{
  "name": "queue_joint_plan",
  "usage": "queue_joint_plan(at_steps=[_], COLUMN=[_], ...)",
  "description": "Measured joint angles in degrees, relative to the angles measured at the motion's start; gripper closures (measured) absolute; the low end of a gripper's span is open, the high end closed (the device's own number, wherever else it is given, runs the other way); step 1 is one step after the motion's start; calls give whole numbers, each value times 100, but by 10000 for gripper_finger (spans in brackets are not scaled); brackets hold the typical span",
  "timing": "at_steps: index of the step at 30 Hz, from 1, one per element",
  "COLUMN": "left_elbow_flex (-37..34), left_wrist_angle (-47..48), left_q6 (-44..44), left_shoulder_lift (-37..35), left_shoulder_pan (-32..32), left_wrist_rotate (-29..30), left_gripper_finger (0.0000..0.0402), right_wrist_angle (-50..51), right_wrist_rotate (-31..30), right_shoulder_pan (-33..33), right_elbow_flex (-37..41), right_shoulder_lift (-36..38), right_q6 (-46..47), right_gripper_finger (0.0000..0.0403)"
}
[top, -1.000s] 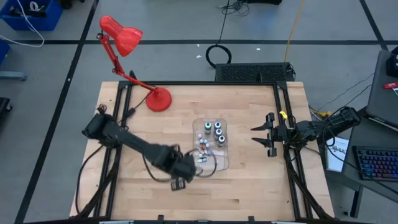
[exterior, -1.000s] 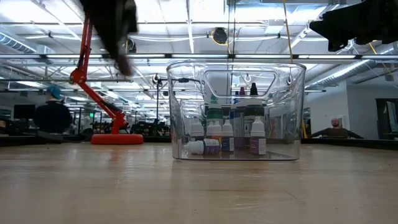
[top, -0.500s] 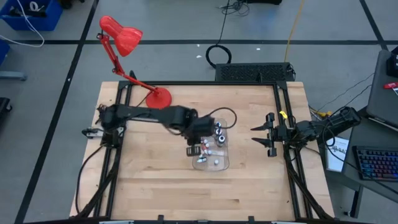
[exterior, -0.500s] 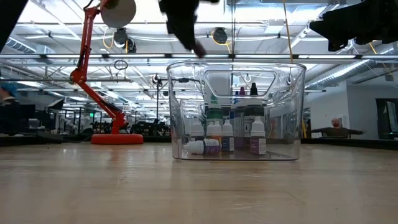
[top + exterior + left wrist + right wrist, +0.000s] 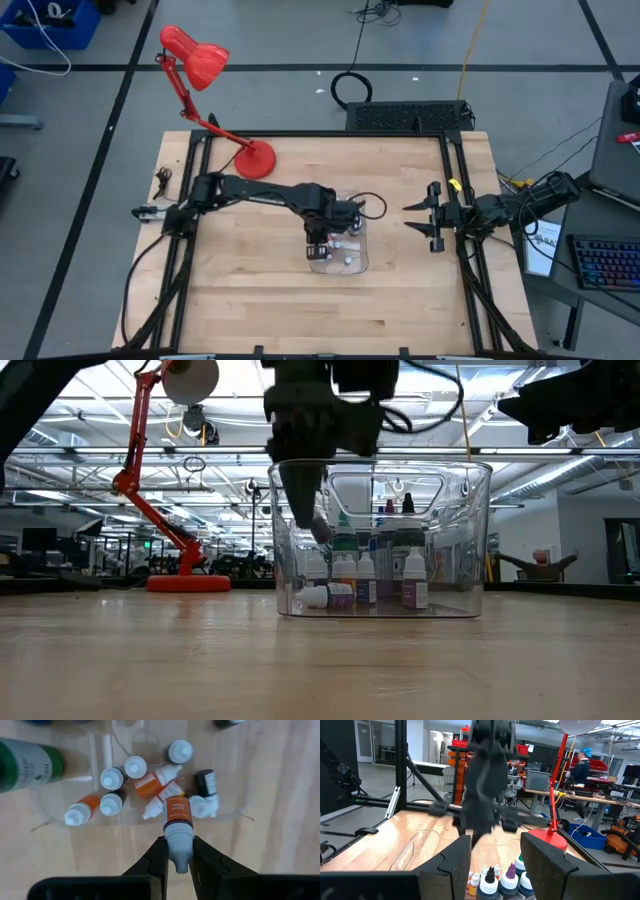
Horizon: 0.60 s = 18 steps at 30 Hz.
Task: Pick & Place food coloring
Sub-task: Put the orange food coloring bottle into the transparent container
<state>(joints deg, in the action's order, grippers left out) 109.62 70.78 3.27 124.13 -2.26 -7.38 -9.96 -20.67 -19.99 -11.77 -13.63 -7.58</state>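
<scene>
A clear plastic tray [image 5: 361, 256] stands mid-table and holds the food coloring [image 5: 123, 781]: several tiny whitish bottles, some lying, some upright, and larger upright ones [image 5: 351, 212] at its far end. My left gripper [image 5: 319, 240] points down over the tray's near end, shut on one tiny bottle with a brown-orange label [image 5: 178, 815]. In the low view the left gripper [image 5: 304, 500] reaches just below the tray's rim [image 5: 380, 463]. My right gripper [image 5: 428, 217] waits level at the table's right edge, open with nothing between its fingers [image 5: 454, 864]. My left gripper pinches the tiny bottle by its whitish cap [image 5: 178, 844] between its two fingers [image 5: 156, 861], from above, pointing down. The labelled body sticks out below the fingertips, cap uppermost. It hangs clear above the loose bottles in the tray.
A red desk lamp [image 5: 197, 56] stands on its round base [image 5: 255, 160] at the table's far left. Black rails [image 5: 190, 170] run along the left and right table edges. Bare wood [image 5: 260, 300] lies on the near side of the tray.
My left gripper has swung from the table's near-left of the tray toward the far and right, coming over the tray's near end and sinking toward its rim, rolling as it went. It has stayed shut on the tiny bottle.
</scene>
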Motion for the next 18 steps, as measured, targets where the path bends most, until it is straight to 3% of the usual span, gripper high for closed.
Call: queue_joint_plan(at_steps=[18], left_elbow_flex=[4], left_wrist_angle=[603], left_q6=[610], left_shoulder_lift=[401], left_shoulder_pan=[351], left_wrist_rotate=[34], left_gripper_finger=[345], right_wrist_angle=[-7], right_wrist_rotate=[-8], right_shoulder_pan=[2], right_elbow_flex=[0], right_shoulder_lift=[0], right_q6=[-17], right_gripper_finger=[243])
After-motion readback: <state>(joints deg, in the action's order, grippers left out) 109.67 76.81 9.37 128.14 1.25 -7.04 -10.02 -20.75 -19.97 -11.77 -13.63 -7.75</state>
